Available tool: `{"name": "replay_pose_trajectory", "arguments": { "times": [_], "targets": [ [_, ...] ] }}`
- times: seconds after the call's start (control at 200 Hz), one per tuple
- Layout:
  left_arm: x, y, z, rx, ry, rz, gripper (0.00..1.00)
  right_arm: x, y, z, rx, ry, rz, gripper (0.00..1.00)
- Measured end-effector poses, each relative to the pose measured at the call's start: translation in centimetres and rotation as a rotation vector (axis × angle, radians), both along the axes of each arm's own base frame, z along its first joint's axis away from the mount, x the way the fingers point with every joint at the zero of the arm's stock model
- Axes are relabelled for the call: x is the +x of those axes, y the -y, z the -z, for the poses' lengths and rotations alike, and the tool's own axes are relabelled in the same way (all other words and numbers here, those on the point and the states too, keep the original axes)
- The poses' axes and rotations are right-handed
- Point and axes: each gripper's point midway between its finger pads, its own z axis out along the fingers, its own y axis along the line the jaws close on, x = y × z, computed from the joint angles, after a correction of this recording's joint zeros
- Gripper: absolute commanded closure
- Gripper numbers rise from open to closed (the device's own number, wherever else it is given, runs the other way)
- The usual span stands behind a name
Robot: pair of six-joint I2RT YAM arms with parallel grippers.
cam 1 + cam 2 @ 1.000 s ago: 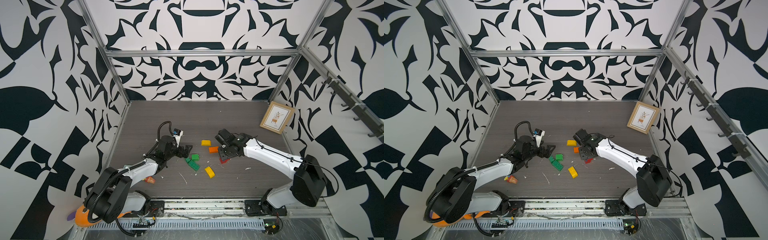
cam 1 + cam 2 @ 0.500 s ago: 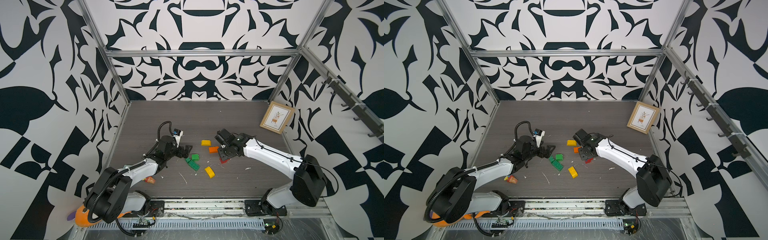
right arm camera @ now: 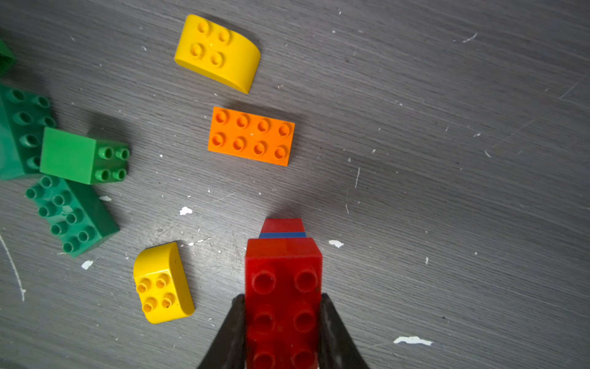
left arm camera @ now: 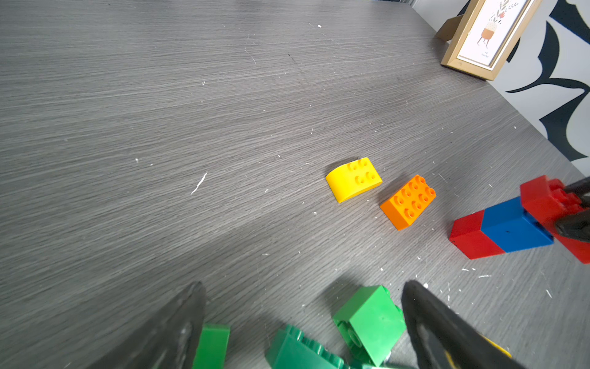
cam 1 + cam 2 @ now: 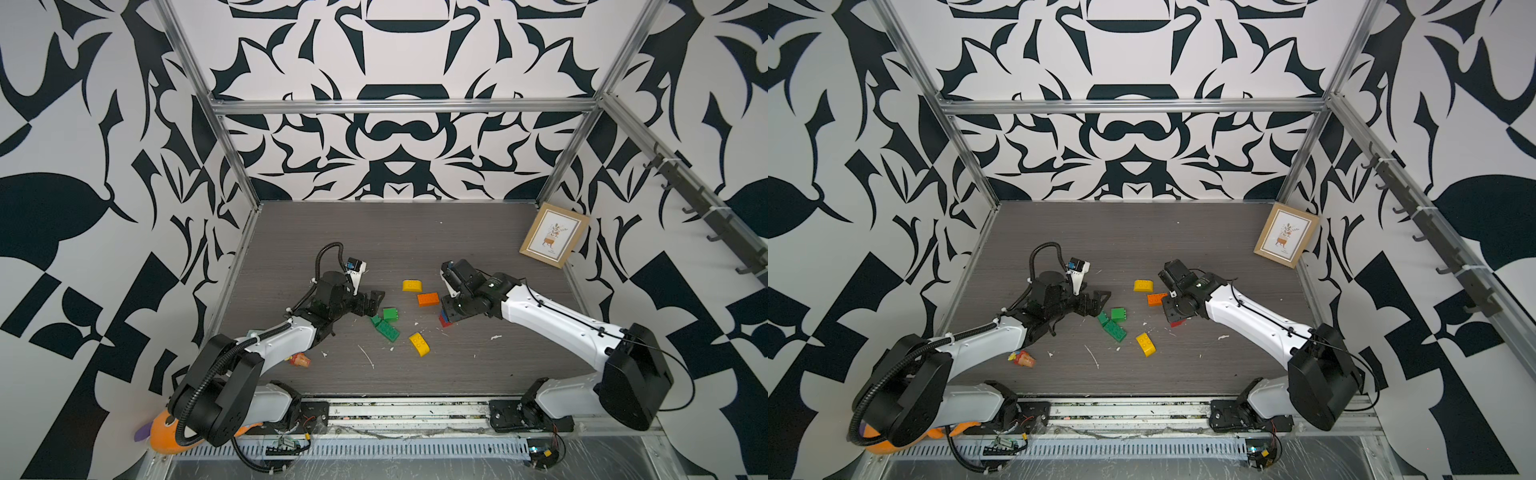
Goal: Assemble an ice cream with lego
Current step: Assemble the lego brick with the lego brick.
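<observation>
- Where the left arm (image 5: 291, 332) reaches over the worktop (image 5: 415, 232), the left jaws stand wide apart with nothing gripped.
- Between them, in the left wrist view, lie green bricks: a third one (image 4: 212, 345) close by one jaw, a darker long one (image 4: 297, 348) in the middle, and a square one (image 4: 370, 322) on its side nearest the other jaw. I cannot tell whether either jaw touches them.
- Well ahead of the left jaws lies a yellow dome brick (image 4: 352, 179), and just beside it an orange brick (image 4: 408, 201), both studs up.
- A second yellow dome brick (image 3: 162, 282) lies just beside the right jaws, apart from them.
- The right jaws are clamped on the long sides of a red brick (image 3: 282, 303). It tops a red-blue-red stack (image 4: 507, 228) whose foot is on the worktop.
- Well beyond the right jaws, a picture frame (image 5: 555, 235) leans at the wall.
</observation>
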Motion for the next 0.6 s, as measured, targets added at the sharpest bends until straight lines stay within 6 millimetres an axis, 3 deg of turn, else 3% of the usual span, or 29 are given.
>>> {"name": "replay_pose_trajectory", "arguments": {
  "times": [0.6],
  "targets": [
    [0.03,-0.05,0.03,0.003,0.001,-0.002,0.01,0.14,-0.24,0.13,-0.082,-0.016,-0.052,0.93]
  ]
}}
